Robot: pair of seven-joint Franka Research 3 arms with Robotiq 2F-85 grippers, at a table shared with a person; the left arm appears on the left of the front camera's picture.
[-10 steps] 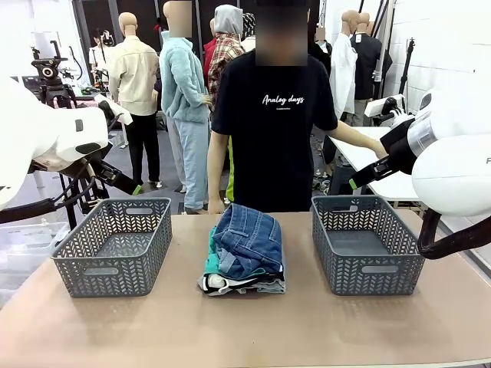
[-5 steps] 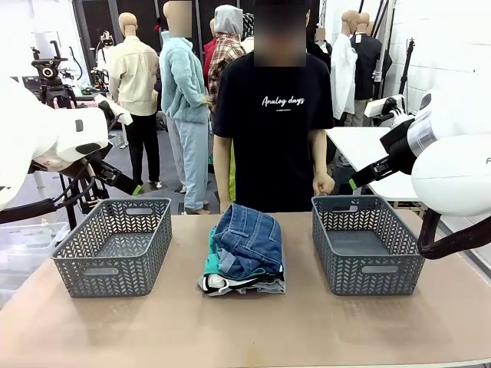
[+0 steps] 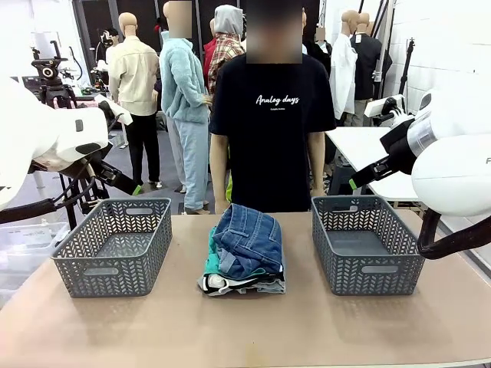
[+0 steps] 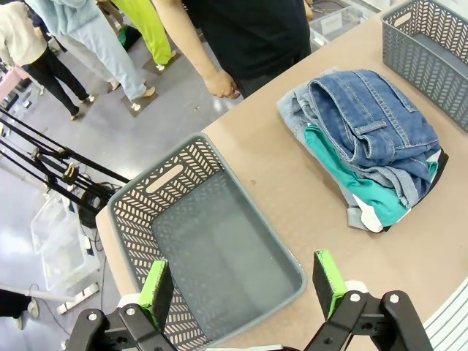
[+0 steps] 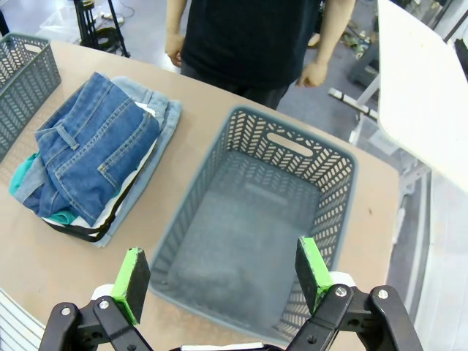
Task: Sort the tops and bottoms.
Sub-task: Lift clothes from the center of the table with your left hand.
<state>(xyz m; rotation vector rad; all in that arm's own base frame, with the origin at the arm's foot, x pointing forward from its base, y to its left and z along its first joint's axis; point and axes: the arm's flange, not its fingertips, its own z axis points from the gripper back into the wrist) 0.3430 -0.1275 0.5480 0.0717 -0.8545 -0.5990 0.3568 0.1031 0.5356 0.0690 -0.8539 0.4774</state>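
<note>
I see the folded dark blue denim jeans (image 3: 249,239) topping the pile at the centre of the brown table (image 3: 245,330), over a teal-green shirt (image 3: 210,262), a white black-trimmed shirt (image 3: 217,284) and pale blue denim shorts (image 3: 273,287). At its nine o'clock sits a grey plastic lattice basket (image 3: 84,261), with my left gripper (image 4: 243,282) above it, jaws wide and empty. At three o'clock, the twin basket (image 3: 376,272) lies below my right gripper (image 5: 221,276), likewise.

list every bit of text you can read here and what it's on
"Analog days": white script on the chest of the person's black T-shirt.
"F": on the right arm, cut off by the picture's edge.
No readable print on the grey baskets or the folded clothes.
</note>
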